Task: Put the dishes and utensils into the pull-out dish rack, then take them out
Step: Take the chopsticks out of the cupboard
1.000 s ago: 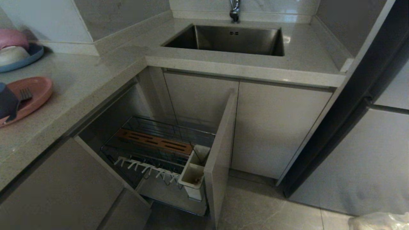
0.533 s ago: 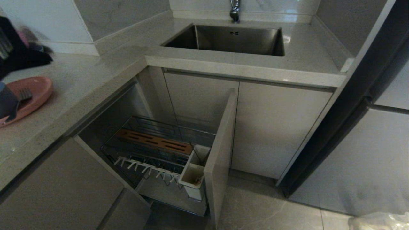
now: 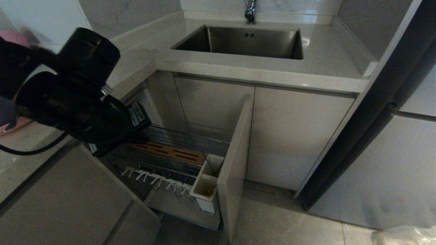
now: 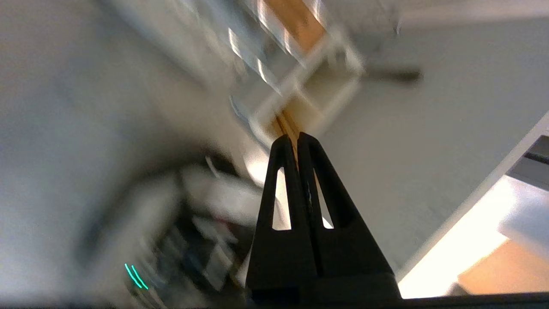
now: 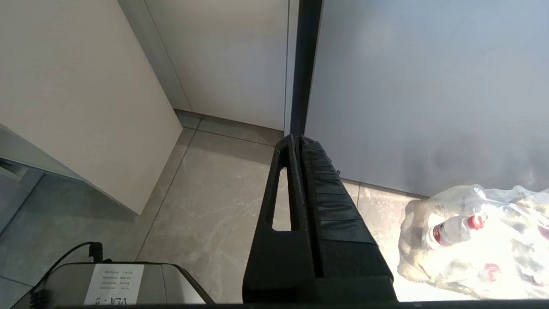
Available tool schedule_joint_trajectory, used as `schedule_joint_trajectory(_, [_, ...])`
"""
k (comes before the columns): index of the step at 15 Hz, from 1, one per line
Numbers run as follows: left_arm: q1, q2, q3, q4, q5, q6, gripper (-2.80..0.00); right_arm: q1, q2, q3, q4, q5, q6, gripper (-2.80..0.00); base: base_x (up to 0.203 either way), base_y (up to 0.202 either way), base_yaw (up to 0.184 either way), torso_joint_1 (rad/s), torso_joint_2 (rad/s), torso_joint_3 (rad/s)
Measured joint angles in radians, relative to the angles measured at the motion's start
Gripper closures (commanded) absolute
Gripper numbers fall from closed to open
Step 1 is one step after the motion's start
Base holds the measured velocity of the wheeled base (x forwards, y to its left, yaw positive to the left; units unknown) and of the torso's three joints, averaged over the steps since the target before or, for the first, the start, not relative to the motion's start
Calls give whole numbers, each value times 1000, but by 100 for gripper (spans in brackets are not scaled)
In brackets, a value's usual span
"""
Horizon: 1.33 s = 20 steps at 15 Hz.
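My left gripper (image 4: 291, 136) is shut on the light-brown chopsticks (image 4: 285, 124), whose ends stick out past the fingertips. Beyond them, blurred, are the white utensil cups (image 4: 309, 94) of the pull-out dish rack. In the head view the black left arm (image 3: 75, 92) hangs over the counter's edge, above the left end of the rack (image 3: 170, 160); its fingers are hidden there. The rack stands pulled out, with its wooden strip (image 3: 170, 152) and cups (image 3: 207, 182). Only a sliver of the pink plate (image 3: 12, 125) shows behind the arm. My right gripper (image 5: 296, 138) is shut and empty, parked above the floor.
The rack's beige front panel (image 3: 235, 160) stands out into the floor space. A steel sink (image 3: 245, 42) is set in the counter behind. A plastic bag of bottles (image 5: 472, 240) lies on the floor at the right, by a dark tall panel (image 3: 374, 112).
The left arm has swung from the counter at the far left into the head view, towards the open rack. It now covers the plate and the bowls behind.
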Motion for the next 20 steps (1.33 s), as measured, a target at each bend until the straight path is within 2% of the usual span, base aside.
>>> schedule_joint_trajectory(1, [-1,36,-28,51,-50,-55,0,0,0,0,0,0,0,0,0,0,0,0,0,0])
schedule_joint_trajectory(3, [0,108,-70,144,-167,-109,0,0,0,0,0,0,0,0,0,0,0,0,0,0])
schedule_joint_trajectory(4, [3,137,-78,161,-224,-115,-280,0,0,0,0,0,0,0,0,0,0,0,0,0])
schedule_joint_trajectory(6, [8,192,-86,163,-300,-117,-280,0,0,0,0,0,0,0,0,0,0,0,0,0])
schedule_joint_trajectory(9, [9,255,-88,135,-366,-120,-280,0,0,0,0,0,0,0,0,0,0,0,0,0])
schedule_joint_trajectory(12, [6,317,-82,124,-395,-122,-280,0,0,0,0,0,0,0,0,0,0,0,0,0])
schedule_joint_trajectory(15, [3,384,-92,124,-451,-122,-280,1,0,0,0,0,0,0,0,0,0,0,0,0])
schedule_joint_trajectory(18, [2,438,-105,124,-466,-122,-280,0,0,0,0,0,0,0,0,0,0,0,0,0])
schedule_joint_trajectory(20, [2,466,-112,128,-519,-122,-280,0,0,0,0,0,0,0,0,0,0,0,0,0])
